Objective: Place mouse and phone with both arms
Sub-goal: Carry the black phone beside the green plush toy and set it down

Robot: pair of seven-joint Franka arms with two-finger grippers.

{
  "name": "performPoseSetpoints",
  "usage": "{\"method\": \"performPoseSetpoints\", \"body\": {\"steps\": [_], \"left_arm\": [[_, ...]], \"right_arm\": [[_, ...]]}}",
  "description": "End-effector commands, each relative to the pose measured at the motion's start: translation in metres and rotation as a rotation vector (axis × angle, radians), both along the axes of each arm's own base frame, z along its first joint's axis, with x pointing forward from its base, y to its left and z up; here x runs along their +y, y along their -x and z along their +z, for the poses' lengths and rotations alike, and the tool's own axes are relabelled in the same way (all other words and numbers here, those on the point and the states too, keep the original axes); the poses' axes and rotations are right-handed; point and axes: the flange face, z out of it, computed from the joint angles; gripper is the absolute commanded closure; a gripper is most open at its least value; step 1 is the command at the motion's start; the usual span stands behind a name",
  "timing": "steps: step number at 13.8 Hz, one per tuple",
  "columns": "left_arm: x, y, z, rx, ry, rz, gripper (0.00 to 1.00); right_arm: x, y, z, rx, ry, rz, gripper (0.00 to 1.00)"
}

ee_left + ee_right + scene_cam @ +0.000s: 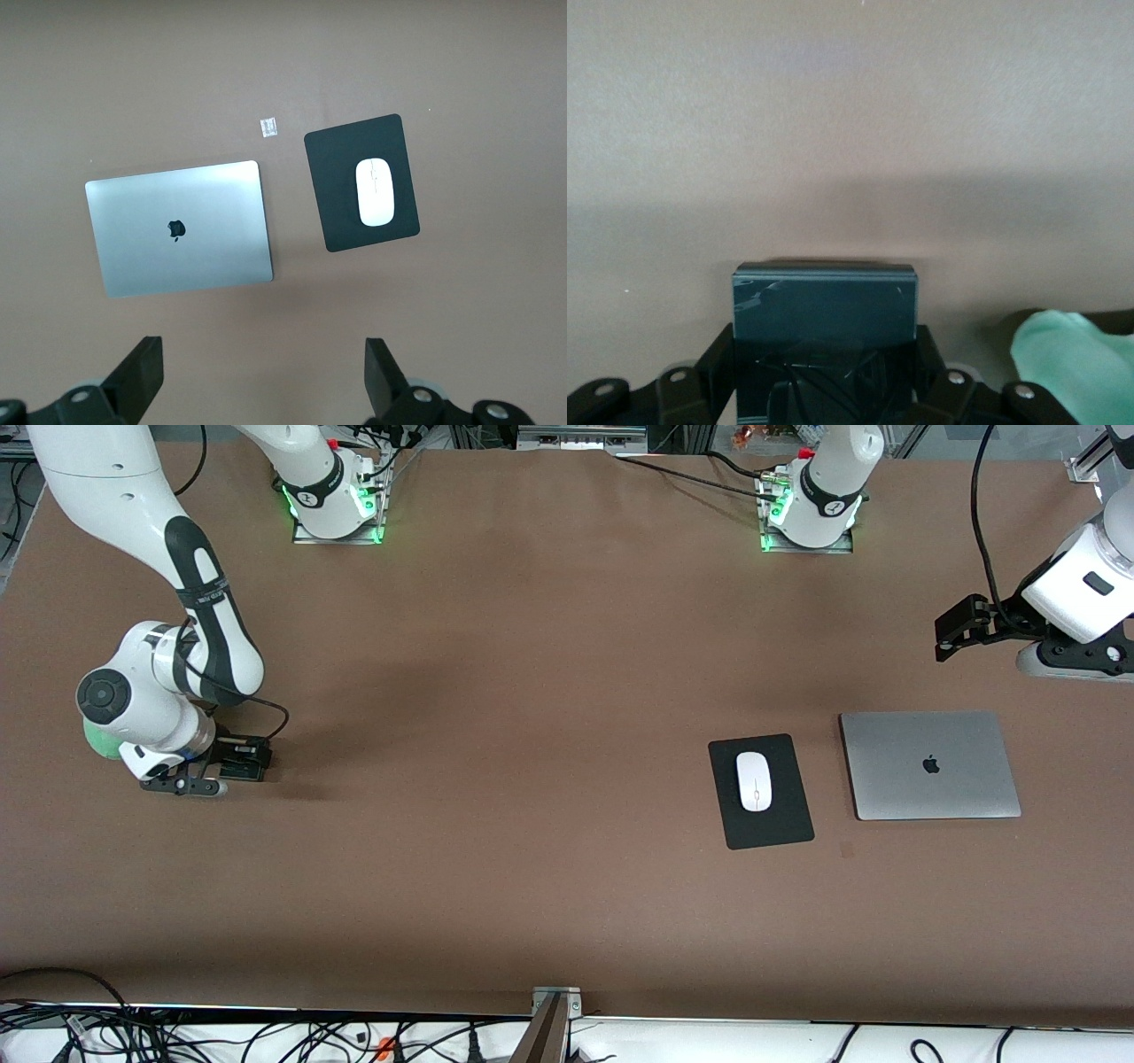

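Note:
The white mouse (753, 781) lies on a black mouse pad (784, 815) beside the laptop. The left wrist view looks down on the mouse (375, 190) and its pad (332, 177). My left gripper (946, 638) hangs open in the air at the left arm's end of the table, above the tabletop farther from the front camera than the laptop, with nothing between its jaws (263, 376). Low at the right arm's end of the table, my right gripper (232, 763) is shut on the black phone (245, 762). The phone (824, 305) sticks out past the fingers (719, 354).
A closed silver laptop (928, 764) (177, 227) lies at the left arm's end. A small clear scrap (267, 127) sits on the brown table near the pad. Something green (1072, 354) (99, 740) lies beside the right wrist. Cables run along the table's front edge.

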Motion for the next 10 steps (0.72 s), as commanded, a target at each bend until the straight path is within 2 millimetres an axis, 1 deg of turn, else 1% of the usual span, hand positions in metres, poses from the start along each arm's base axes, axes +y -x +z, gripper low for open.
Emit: {"method": "performPoseSetpoints", "body": {"steps": [1,3,4,5,6,8,10], "left_arm": [[-0.001,-0.004,0.006,-0.002,0.017,-0.011,0.00],[-0.001,-0.005,0.006,-0.003,0.018,-0.011,0.00],[-0.002,-0.004,0.007,-0.005,0.018,-0.011,0.00],[-0.002,-0.004,0.007,-0.005,0.018,-0.011,0.00],[-0.002,-0.005,0.007,-0.006,0.021,-0.010,0.00],[-0.002,-0.005,0.005,-0.002,0.037,-0.007,0.00],[-0.002,-0.005,0.006,-0.003,0.040,-0.007,0.00]], "right_arm": [[0.004,0.022,0.007,-0.028,-0.028,-0.014,0.74],[0.004,0.025,0.003,-0.043,-0.023,-0.010,0.70],[0.003,0.026,0.002,-0.047,-0.021,-0.012,0.60],[0.004,0.026,0.003,-0.047,-0.021,-0.007,0.27],[0.004,0.024,0.005,-0.047,-0.022,0.002,0.00],[0.012,0.019,0.010,-0.037,-0.033,0.021,0.00],[0.016,0.004,0.026,0.020,-0.058,0.022,0.00]]}}
